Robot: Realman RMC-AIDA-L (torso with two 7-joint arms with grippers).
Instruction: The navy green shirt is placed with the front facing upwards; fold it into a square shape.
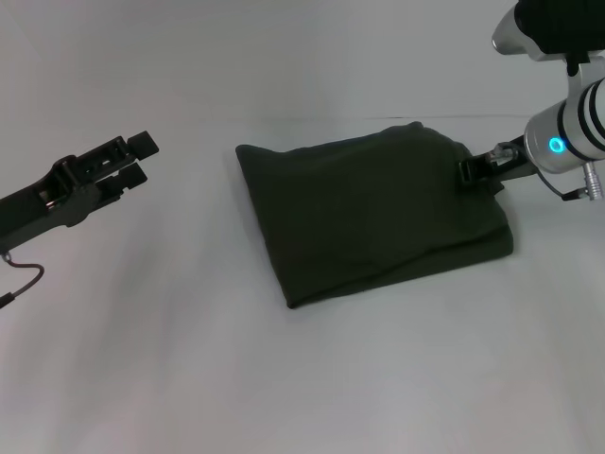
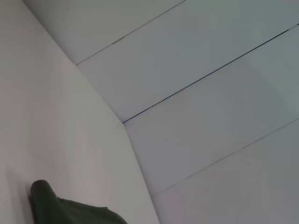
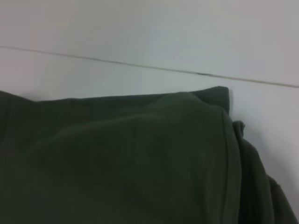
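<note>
The navy green shirt (image 1: 369, 213) lies folded into a rough square on the white table, plain dark olive side up. Its lettering and collar are hidden. My right gripper (image 1: 470, 173) is at the shirt's far right edge and touches the cloth there. The right wrist view shows the folded shirt (image 3: 131, 163) up close, with a layered edge on one side. My left gripper (image 1: 138, 159) is open and empty, held above the table well to the left of the shirt. A corner of the shirt (image 2: 56, 207) shows in the left wrist view.
The white table (image 1: 189, 359) runs around the shirt on all sides. A pale wall (image 1: 284, 57) with thin seams stands behind it. A thin cable (image 1: 24, 279) hangs under my left arm.
</note>
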